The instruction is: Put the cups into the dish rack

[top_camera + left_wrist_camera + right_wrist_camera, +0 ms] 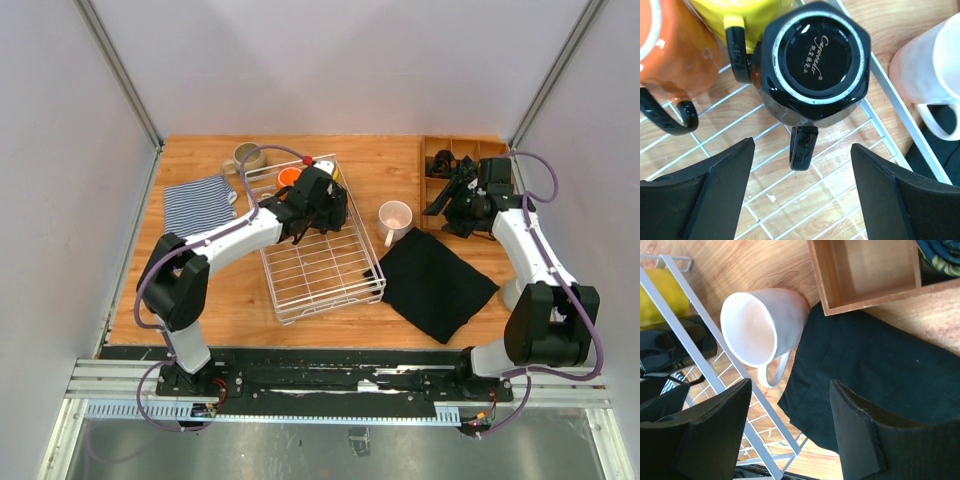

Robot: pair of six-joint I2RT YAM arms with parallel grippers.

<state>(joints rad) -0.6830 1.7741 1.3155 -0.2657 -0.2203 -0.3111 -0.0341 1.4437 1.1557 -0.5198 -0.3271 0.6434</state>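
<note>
**Left claw**: released. The fingers stand wide apart with nothing between them. The black mug sits just beyond the fingertips, clear of both.

**Black mug:** it rests upside down on the grid floor of the dish rack, base up and handle pointing back toward the claw. Judgement: it is inverted for draining and has been set down and let go.

**Neighbours in the rack:** the yellow mug touches the black mug's far side and the orange mug lies just beside them. All three are packed into the far right corner, which keeps the near grid free for more cups.

**Left arm:** the elbow is raised at the left, the forearm runs diagonally over the rack, and the wrist is pitched down.

**Right claw**: also released, with a bare gap between the fingers. It hangs to the right of the pale pink mug.

**Pale pink mug:** it stands upright on the surface, just outside the rack's right wall, with its handle at the edge of the black cloth. Judgement: this is the next pickup.

**Right arm:** it extends away from its base, with the wrist near the wooden compartment tray.

**Outstanding:** the beige stoneware mug stands behind the rack, near the striped cloth. No sixth cup can be made out.
</note>
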